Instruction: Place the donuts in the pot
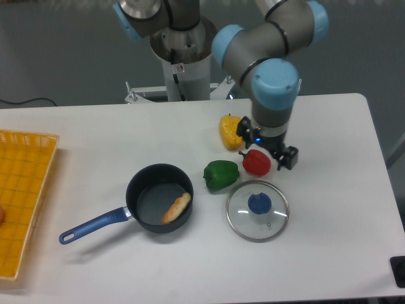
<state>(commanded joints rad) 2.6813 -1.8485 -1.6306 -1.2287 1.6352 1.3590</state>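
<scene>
Round glass lid with blue knob [257, 210] nearest on white desk [329, 209]. Golden-orange bread roll [176, 208] lies inside dark navy saucepan with blue handle [152, 190]. Red pepper [255, 163] beyond. End effector [273, 151] above pepper, empty; wide open. No readable text.

The bread roll [176, 208] is golden-orange with paler cream patches; the pot [158, 197] is dark navy-black with a blue handle; the glass lid [257, 211] is clear with a blue knob. The peppers are yellow [230, 131], red [256, 163] and green [221, 175]; the basket [24, 190] at the left edge is orange-yellow mesh; the worktop [329, 190] is white; the arm [269, 57] is silver-grey with light blue caps.
</scene>
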